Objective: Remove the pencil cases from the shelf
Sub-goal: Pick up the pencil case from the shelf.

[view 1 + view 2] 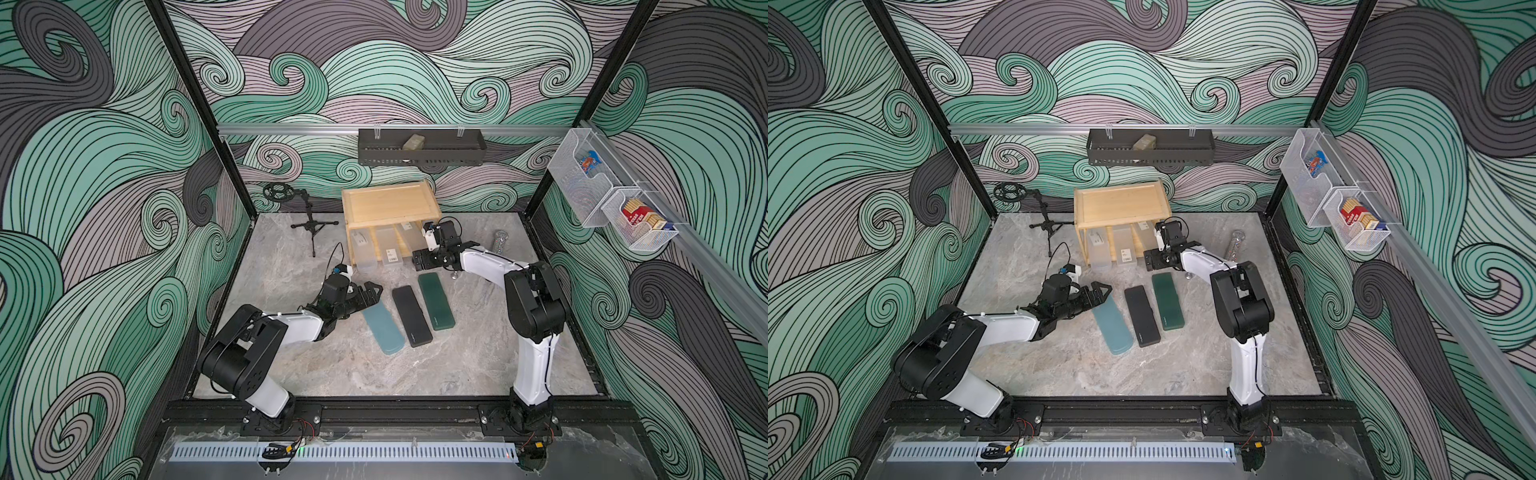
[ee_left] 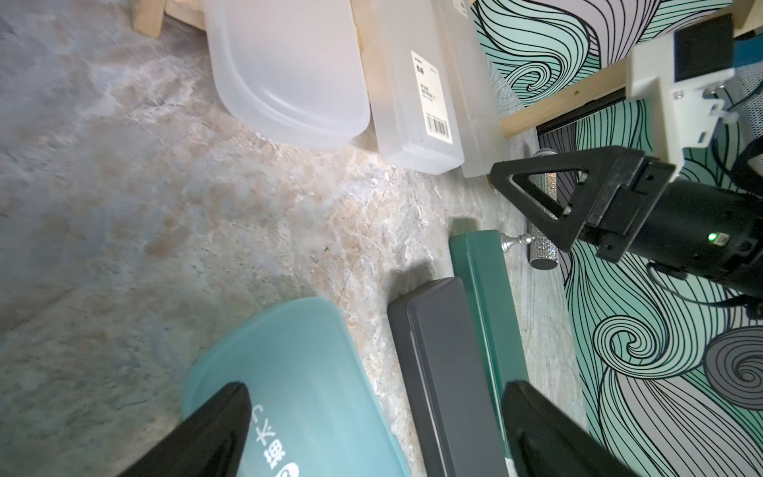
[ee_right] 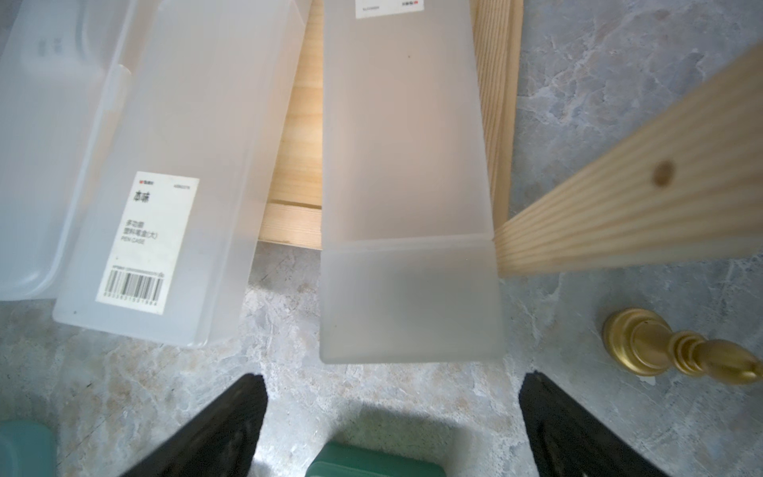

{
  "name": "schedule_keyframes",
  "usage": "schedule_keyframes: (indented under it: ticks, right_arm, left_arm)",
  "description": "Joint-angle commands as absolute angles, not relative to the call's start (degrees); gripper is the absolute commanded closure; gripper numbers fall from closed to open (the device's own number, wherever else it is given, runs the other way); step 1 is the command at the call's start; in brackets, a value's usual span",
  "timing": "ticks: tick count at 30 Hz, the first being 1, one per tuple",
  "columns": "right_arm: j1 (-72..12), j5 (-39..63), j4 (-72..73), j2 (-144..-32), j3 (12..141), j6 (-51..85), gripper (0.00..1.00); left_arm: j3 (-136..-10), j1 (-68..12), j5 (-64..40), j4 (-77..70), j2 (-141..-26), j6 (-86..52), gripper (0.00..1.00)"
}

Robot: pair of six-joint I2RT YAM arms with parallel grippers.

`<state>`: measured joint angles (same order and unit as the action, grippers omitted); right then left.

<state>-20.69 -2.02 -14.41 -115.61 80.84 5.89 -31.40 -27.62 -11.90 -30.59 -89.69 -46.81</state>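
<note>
Three opaque pencil cases lie on your bench, six o'clock of the shelf. Three frosted ones seemingly sit on its lower tier. Your left claw and right claw gape wide, empty.

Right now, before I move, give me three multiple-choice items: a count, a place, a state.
1. How many frosted cases lie on the shelf's lower tier? A one; B three; C five.
2. Where is the black case? A on the shelf's top; B on the table between the teal-blue case and dark green case; C on the lower tier.
3. The right fingers are: A spread and empty; B shut on a frosted case; C shut on the black case.
Answers: B, three stick out side by side; B, both top views show it flanked; A, nothing gripped between them.
</note>
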Motion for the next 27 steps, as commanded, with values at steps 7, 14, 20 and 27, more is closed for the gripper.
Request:
schedule_keyframes:
  ticks: [7, 14, 20, 27]
  right_arm:
    - [-20.2, 0.1, -13.5, -118.8, 83.0, 5.5, 0.0]
    - [-20.1, -0.4, -12.8, -119.7, 83.1, 5.9, 0.0]
    - [-20.1, -0.7, -12.2, -119.8, 83.9, 6.2, 0.01]
    - [-20.1, -0.2, -12.3, -120.4, 84.7, 6.0, 0.02]
  left_arm:
    - [-34.4, -28.0, -11.0, -29.8, -88.9, -46.2, 0.02]
    - [-35.3, -28.1, -10.0, -27.2, -86.9, -44.8, 0.01]
    - [-35.5, -28.1, -9.2, -25.7, -85.7, -43.9, 0.01]
    - [-34.9, -28.1, -9.1, -25.4, -85.6, -43.7, 0.01]
